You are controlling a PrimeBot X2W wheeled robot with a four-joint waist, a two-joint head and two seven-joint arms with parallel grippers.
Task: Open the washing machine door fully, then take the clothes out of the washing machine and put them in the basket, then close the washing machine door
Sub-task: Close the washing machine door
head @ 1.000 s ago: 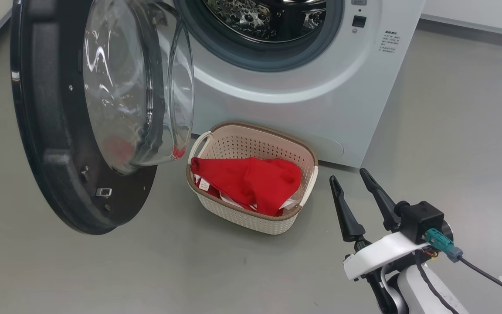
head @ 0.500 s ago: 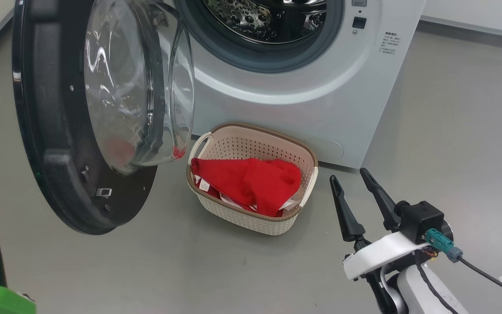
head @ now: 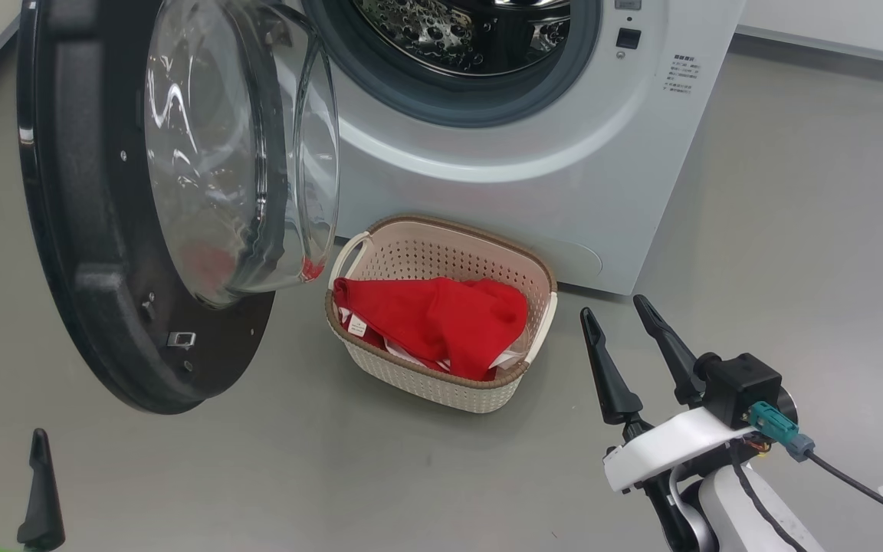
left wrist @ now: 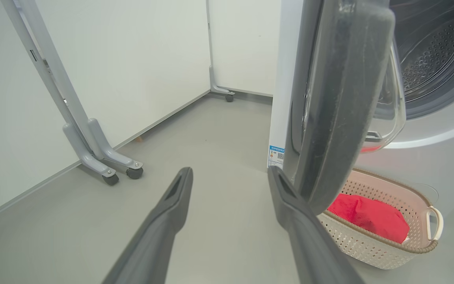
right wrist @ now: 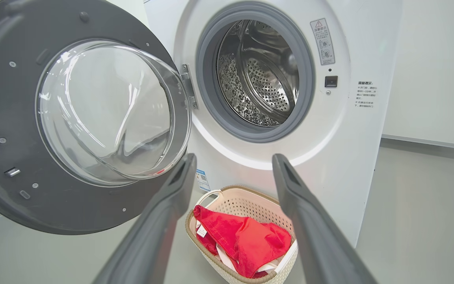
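Left jaws cut off low, released; right jaws released; basket (head: 441, 395) hides clothes (head: 434, 318) underside.

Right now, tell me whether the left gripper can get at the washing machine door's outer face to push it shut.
Probably yes. The left gripper, jaws open, sits low by the washing machine door on its outer side, with only floor between; the basket stands on the inner side.

head: high, facing down | wrists: low, level — all share basket (head: 441, 253)
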